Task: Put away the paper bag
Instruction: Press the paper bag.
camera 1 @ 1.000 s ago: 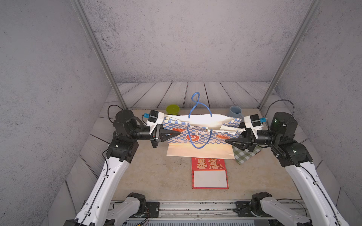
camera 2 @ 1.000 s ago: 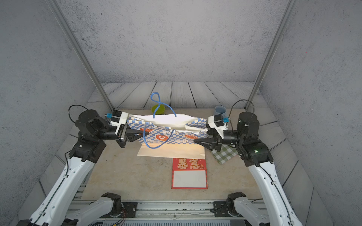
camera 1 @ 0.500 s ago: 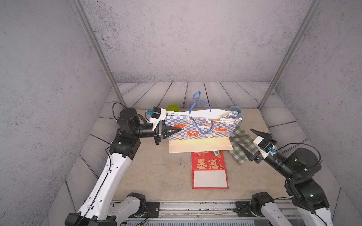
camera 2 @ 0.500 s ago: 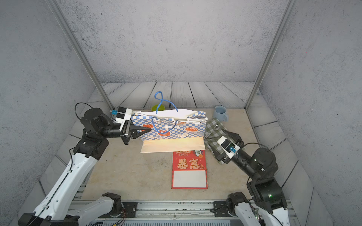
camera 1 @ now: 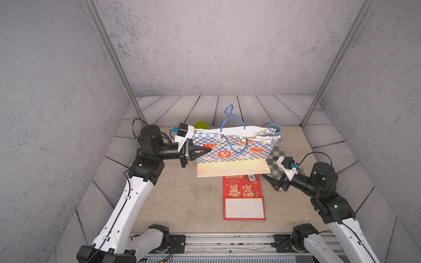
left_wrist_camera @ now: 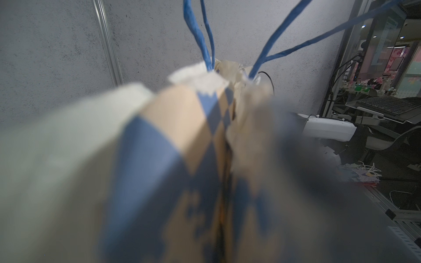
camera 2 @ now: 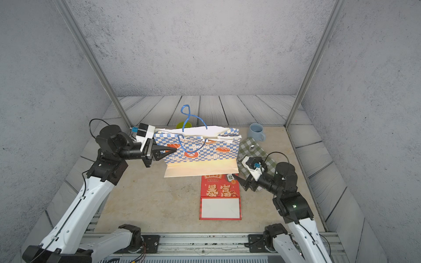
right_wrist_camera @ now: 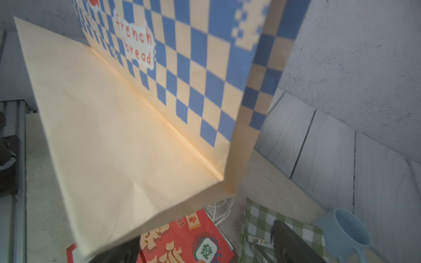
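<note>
Left gripper (camera 1: 205, 150) pinched shut on the bag's (camera 1: 234, 148) left end, holding it upright near the table's (camera 1: 182, 205) back edge (long axis side to side); right gripper (camera 1: 271, 182) wide, empty, front-right of it

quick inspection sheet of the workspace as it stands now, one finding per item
Surface: beige tabletop, lightly scuffed.
Job's things: paper bag upright and flattened, blue handles up, bottom flap jutting forward over the far end of the red box.
Clutter: red box with a printed mahjong tile; checked cloth; blue mug; green cup behind the bag.
Grippers: left gripper shut on the bag's side edge; right gripper open, holding nothing, raised to the right of the red box.
Cables: black cable loops at both wrists; white cord beneath the bag.
Surroundings: grey walls, metal posts, plank floor.
</note>
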Controlling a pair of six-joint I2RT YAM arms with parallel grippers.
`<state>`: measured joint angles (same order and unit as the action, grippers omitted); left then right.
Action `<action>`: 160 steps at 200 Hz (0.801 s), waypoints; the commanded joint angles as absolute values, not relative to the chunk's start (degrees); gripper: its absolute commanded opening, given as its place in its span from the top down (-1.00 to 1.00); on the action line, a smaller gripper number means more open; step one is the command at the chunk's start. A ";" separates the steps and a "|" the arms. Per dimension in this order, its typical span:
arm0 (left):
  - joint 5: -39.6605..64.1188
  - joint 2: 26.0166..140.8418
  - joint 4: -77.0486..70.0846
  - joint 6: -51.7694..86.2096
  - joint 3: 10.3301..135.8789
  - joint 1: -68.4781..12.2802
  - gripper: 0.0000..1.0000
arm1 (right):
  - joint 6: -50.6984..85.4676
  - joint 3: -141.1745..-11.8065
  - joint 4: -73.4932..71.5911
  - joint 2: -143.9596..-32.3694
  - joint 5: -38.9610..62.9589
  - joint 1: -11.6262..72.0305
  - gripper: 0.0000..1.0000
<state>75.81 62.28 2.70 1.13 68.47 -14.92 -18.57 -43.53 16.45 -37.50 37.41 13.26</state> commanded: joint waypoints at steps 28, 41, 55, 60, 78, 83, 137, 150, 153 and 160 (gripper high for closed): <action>80.86 61.83 0.65 3.82 69.78 -15.29 1.00 | -13.93 -46.96 6.78 -42.52 47.74 13.12 -0.84; 81.79 61.79 0.82 4.40 70.04 -15.38 1.00 | -15.11 -48.62 8.40 -43.94 49.84 13.18 -0.84; 82.32 61.78 1.65 4.26 70.26 -15.49 1.00 | -16.10 -50.49 10.44 -45.56 52.55 13.12 -0.85; 82.27 61.77 2.01 3.99 70.31 -15.55 1.00 | -16.12 -51.14 11.02 -46.12 53.78 13.10 -0.85; 82.43 61.88 3.23 3.08 70.31 -15.73 1.00 | -13.88 -52.91 11.19 -48.24 60.04 13.10 -0.81; 82.51 61.99 3.45 3.03 70.39 -15.73 1.00 | -13.01 -53.27 11.01 -48.83 61.91 13.19 -0.79; 83.05 62.82 4.01 3.34 71.49 -16.28 1.00 | -12.48 -55.25 12.93 -49.92 68.24 13.13 -0.52; 82.97 62.85 4.07 3.34 71.37 -16.35 1.00 | -12.24 -55.54 12.77 -50.25 68.85 13.21 -0.38; 82.97 62.89 4.05 3.30 71.37 -16.35 1.00 | -12.03 -55.59 12.67 -50.31 69.08 13.19 -0.35; 83.05 62.85 4.20 3.29 71.37 -16.43 1.00 | -11.53 -55.60 11.99 -50.63 69.85 13.25 -0.28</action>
<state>81.76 62.67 3.99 3.31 70.02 -15.92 -12.82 -54.06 12.21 -50.09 65.47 13.26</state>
